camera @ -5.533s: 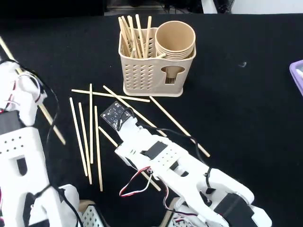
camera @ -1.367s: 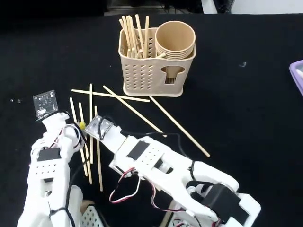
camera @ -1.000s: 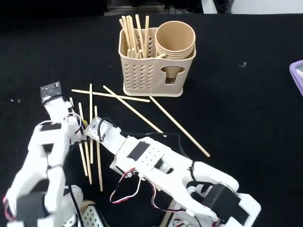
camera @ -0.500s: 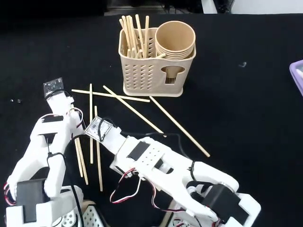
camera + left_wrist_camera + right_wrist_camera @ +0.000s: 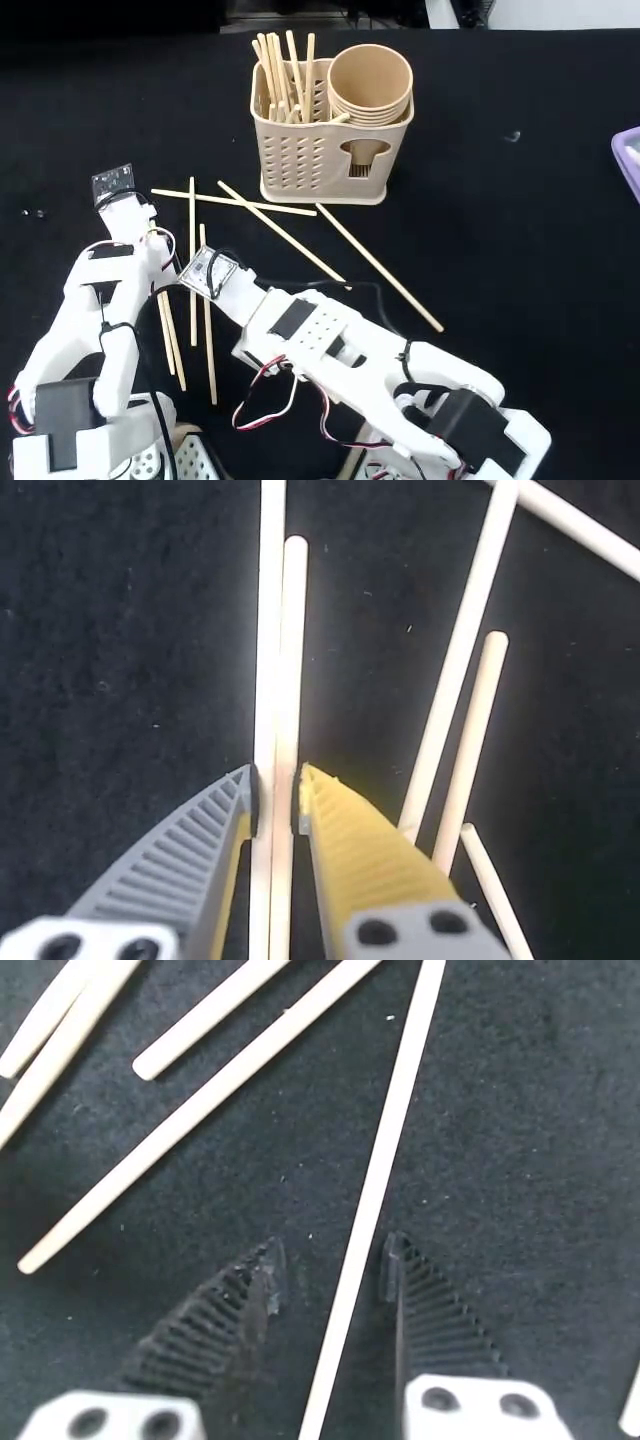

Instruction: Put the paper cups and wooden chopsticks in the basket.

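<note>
A beige basket [image 5: 322, 160] stands at the far middle of the table, holding stacked paper cups [image 5: 370, 82] and several wooden chopsticks [image 5: 284, 72]. More chopsticks [image 5: 284, 237] lie loose on the black cloth in front of it. My left gripper [image 5: 275, 790] is low over the left group, shut on a pair of chopsticks [image 5: 280, 660] lying side by side. My right gripper [image 5: 330, 1260] is open just beside it, its black fingers on either side of a single chopstick [image 5: 385, 1160] that lies flat on the cloth.
The two arms [image 5: 100, 300] [image 5: 330, 345] crowd the near left, wrists almost touching. One long chopstick [image 5: 378, 265] lies diagonally right of the basket's front. A purple tray edge [image 5: 628, 155] shows at the far right.
The left arm swung down and to the right, over the left chopsticks; the pair under it shifted a little. In the last half second the left gripper closed. The right arm shifted a little to the left and turned.
</note>
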